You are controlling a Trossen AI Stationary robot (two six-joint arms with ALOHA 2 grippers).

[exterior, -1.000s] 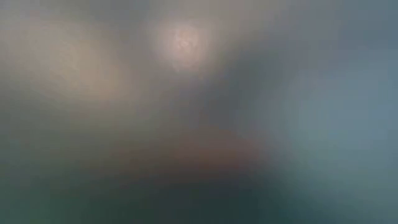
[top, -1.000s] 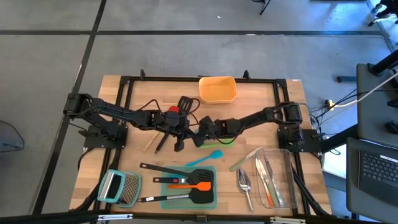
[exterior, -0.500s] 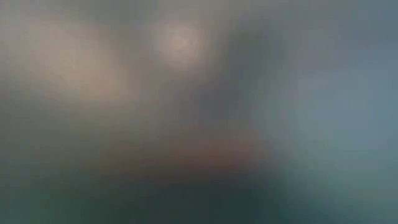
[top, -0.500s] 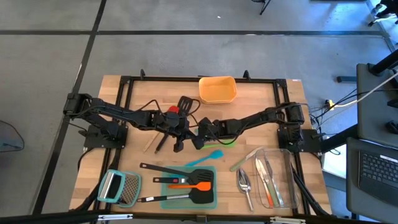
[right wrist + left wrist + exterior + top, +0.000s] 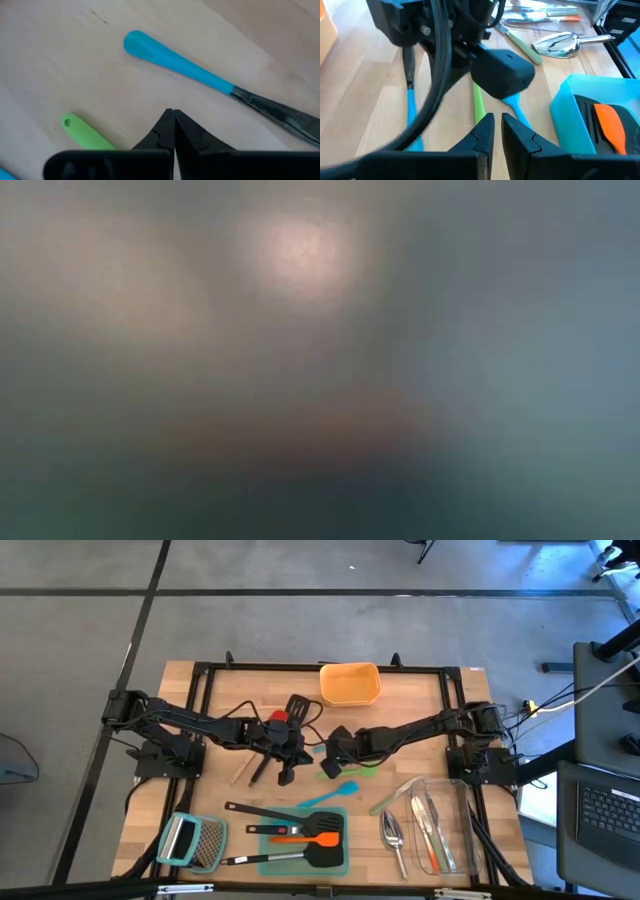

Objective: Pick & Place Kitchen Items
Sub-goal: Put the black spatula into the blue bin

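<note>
My left gripper (image 5: 497, 125) hovers over mid-table (image 5: 283, 772), nearly shut and holding nothing. My right gripper (image 5: 173, 125) is shut and holds nothing; it hangs just above the wood (image 5: 330, 752), facing the left gripper. A green spatula (image 5: 348, 770) lies flat on the table under it, its handle end (image 5: 82, 132) beside the fingers. A blue-handled utensil (image 5: 170, 60) lies flat just beyond them. A teal spatula (image 5: 335, 794) lies on the table nearer the front. A black turner (image 5: 297, 707) lies behind the left arm. The low view is a blur.
At the front, a teal tray (image 5: 338, 862) holds black turners and an orange one (image 5: 310, 837). Also there: a grater (image 5: 195, 840), a silver scoop (image 5: 393, 832) and a clear container (image 5: 462, 830) of cutlery. An orange container (image 5: 350, 683) stands at the far edge.
My right gripper has risen from the table and drawn back a little toward the right edge, turning slightly, its fingers still shut. The utensils on the table lie as before.
</note>
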